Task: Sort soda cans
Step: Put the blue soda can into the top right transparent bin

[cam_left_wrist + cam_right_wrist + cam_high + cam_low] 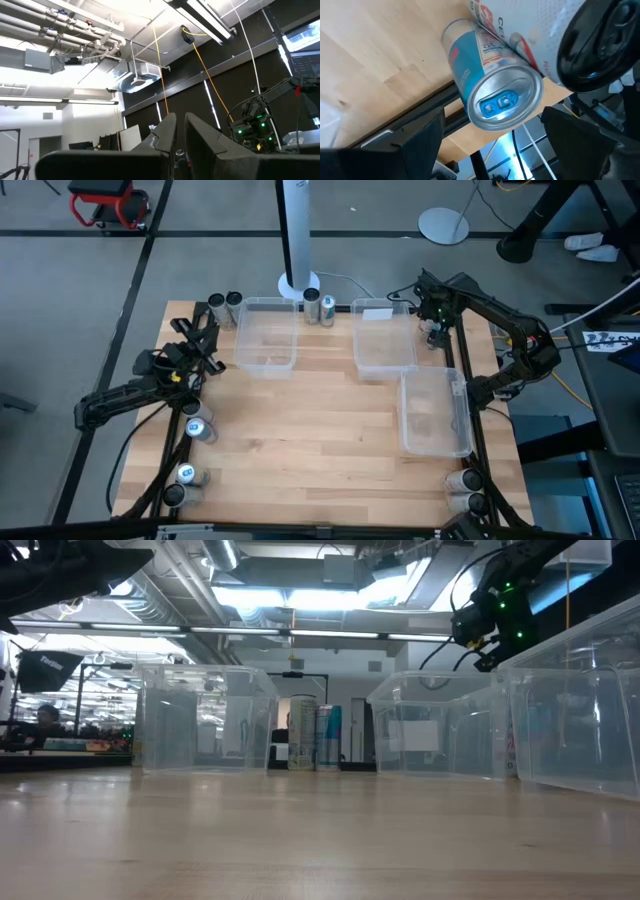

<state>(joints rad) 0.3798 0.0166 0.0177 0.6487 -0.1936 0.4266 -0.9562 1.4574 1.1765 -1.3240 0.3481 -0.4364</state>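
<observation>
The can (492, 80) I'm after sits between my right gripper's (490, 150) spread fingers (417, 145), not yet touched by either. It stands upright at the back right corner of the table (330, 430), just outside the bin (385, 335) there, so its long axis is vertical and its silver top with the pull tab faces straight up at my wrist camera. I judge it a thin-walled metal cylinder: stiff enough along its length, easy to dent if squeezed hard, smooth and a bit slippery on the painted blue-and-white wall. Whether it is full or empty I cannot tell, so I'd treat the weight as unknown. The place to take it is across the round wall, one finger on each opposite side, below the rim rather than on the lid.

Farther out, other cans wait: a pair (318, 307) between the two back bins, more along both edges. My left gripper (207, 330) idles near the back left, fingers (165, 132) clenched on nothing, pointing at the ceiling.
</observation>
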